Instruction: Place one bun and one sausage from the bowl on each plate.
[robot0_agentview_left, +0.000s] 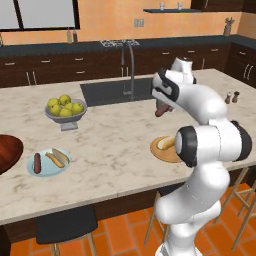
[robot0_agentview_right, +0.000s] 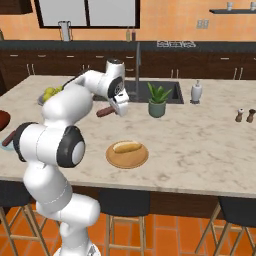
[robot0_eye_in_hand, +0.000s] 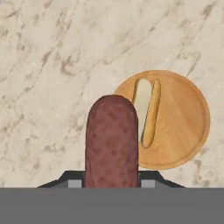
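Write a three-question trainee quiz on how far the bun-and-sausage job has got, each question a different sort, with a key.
1. True or false: the gripper is shut on a sausage.
2. Which plate already carries both a bun and a sausage?
A. the light-blue plate
B. the tan plate
C. neither
3. Fill in: the tan plate carries one ____ so far.

Key
1. True; the hand view shows the sausage clamped between the fingertips, above the counter.
2. A; a sausage and a bun lie side by side on it in the left base view.
3. bun.
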